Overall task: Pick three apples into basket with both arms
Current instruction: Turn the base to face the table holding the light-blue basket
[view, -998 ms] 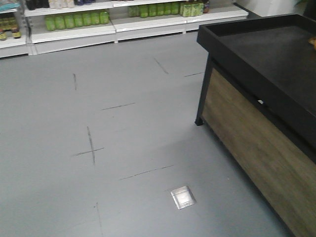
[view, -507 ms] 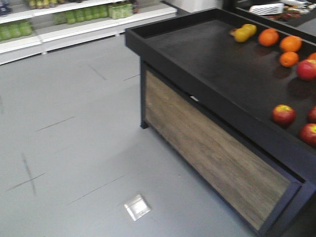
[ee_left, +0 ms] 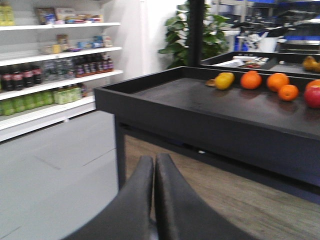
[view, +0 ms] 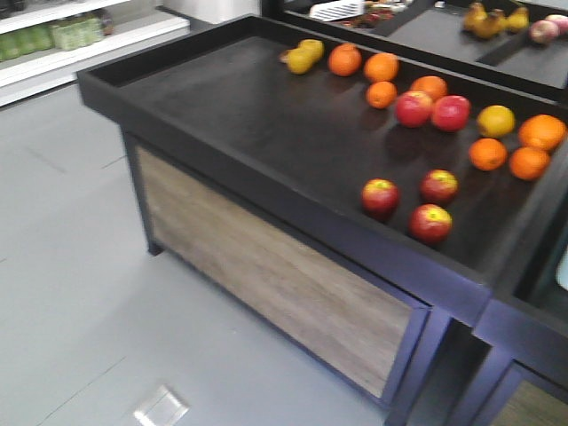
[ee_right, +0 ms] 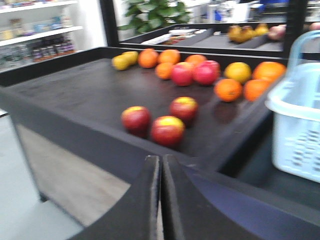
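**Right claw (ee_right: pixel 161 159) faces the apples (view: pixel 438 185); basket (ee_right: pixel 300 145) sits just past them**

- Task state: the three dark red apples are all on the black surface (ee_right: pixel 75 85), left of the basket and across the surface's end rim from it. The basket's inside is not visible, so I can't tell what it holds.
- Layout: tight triangle. The back apple (ee_right: pixel 183 107) is nearest the basket, the front apple (ee_right: pixel 167 130) comes next, and the outer apple (ee_right: pixel 136 119) is farthest. They are close together, and I can't tell whether they touch.
- Right claw: fingers pressed together, holding nothing. The trio lies straight ahead of it, just over the near rim, with the basket off to its right.
- Left claw (ee_left: pixel 153 159): also pinched closed and empty. Its view shows only the end of the surface farthest from the basket, with oranges (ee_left: pixel 251 80). It shows no dark apples and no basket.
- Call: the right arm is nearer to both the fruit and the basket. The left arm likely has to swing toward the basket side before it can reach anything.
- Axis: the fruit is round, so there is nothing to align to. The tight spacing is the real constraint, and the front apple looks like the cleanest first pick.
- Decoys: brighter red apples (ee_right: pixel 205 72) sit deeper in, also left of the basket. Skip those.
- Both claws need to open before any approach.
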### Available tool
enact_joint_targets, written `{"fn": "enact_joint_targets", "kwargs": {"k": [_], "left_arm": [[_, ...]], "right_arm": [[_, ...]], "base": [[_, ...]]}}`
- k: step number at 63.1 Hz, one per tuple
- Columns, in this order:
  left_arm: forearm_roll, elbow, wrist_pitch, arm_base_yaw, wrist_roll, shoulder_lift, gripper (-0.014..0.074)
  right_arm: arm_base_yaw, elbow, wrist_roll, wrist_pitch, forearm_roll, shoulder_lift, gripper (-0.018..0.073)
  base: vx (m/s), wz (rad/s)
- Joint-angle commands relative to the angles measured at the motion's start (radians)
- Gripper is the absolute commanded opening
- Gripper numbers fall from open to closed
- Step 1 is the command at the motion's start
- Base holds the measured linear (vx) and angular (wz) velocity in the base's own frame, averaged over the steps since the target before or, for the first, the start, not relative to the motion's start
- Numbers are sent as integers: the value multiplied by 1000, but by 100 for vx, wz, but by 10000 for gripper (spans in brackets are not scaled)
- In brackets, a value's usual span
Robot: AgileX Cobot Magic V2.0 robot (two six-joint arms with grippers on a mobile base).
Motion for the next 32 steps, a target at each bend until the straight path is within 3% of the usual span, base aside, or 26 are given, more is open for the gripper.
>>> {"fn": "enact_joint_targets", "kwargs": {"k": [1,32], "left_arm": [[-1,6,-78,-2,-9,-16,-6],[-1,6,-78,-2,-9,-16,-6]], "right_arm": [[-5,14,-4,-77,-11,-13,-9],[-5,14,-4,-77,-11,-13,-9]], "base": [[11,-52],[10,-47]]}}
